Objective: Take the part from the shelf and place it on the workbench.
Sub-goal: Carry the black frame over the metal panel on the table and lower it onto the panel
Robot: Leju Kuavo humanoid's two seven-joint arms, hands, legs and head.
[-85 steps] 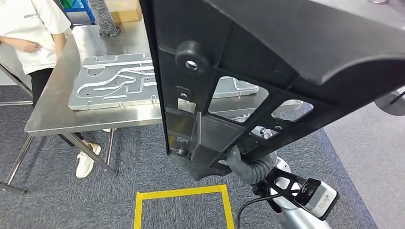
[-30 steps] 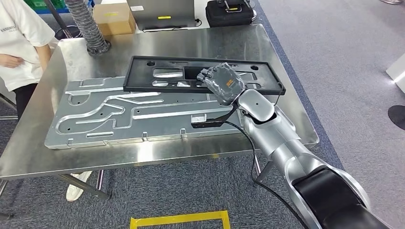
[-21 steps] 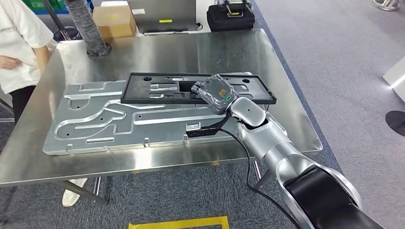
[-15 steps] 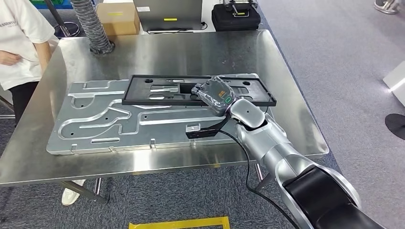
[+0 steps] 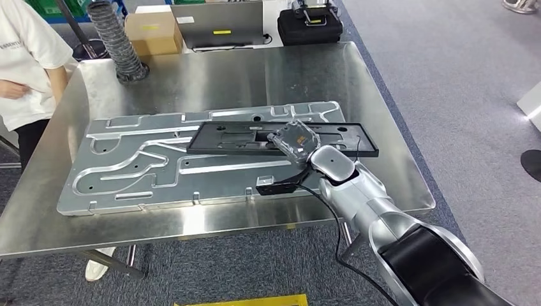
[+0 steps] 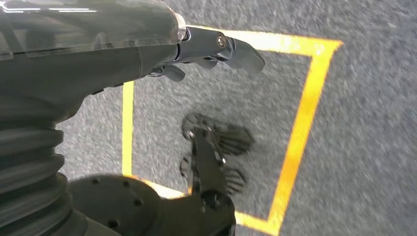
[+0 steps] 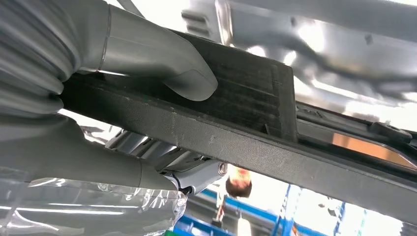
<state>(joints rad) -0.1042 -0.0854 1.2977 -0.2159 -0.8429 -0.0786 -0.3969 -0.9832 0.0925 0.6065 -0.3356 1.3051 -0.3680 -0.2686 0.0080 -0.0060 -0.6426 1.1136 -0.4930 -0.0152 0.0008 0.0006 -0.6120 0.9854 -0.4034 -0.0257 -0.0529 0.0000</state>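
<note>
While gripped, part (image 5: 281,138) shifted right.

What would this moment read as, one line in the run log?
right hand: grips black part | part: over metal plate on workbench | left hand: hangs over floor, holds nothing

The part (image 5: 237,137) is a long, flat black plastic frame with cut-out openings, held above a grooved metal plate (image 5: 127,162) on the desk (image 5: 210,70).
</note>
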